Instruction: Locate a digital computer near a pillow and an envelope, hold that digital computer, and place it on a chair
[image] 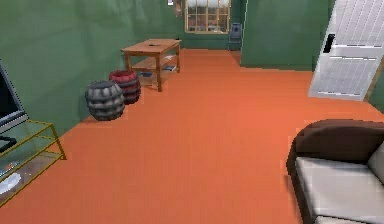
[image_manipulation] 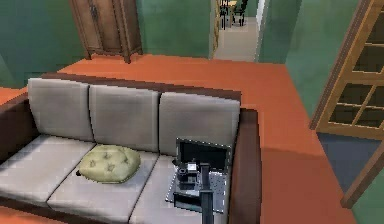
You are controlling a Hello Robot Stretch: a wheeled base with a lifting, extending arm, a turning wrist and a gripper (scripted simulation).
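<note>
The laptop (image_manipulation: 203, 160) sits on the sofa's (image_manipulation: 120, 115) right cushion, just right of the green pillow (image_manipulation: 110, 164). The gripper (image_manipulation: 186, 182) is at it; I cannot tell if it holds anything. Lifting it and the chair come next.

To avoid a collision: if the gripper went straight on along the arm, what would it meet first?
Probably the dark laptop on the sofa seat, right at the gripper; beyond it, the back cushion. Depth is unclear.

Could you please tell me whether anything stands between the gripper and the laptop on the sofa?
Nothing visible does: the gripper shows directly at the laptop on the sofa; the pillow lies apart on the middle seat.
</note>
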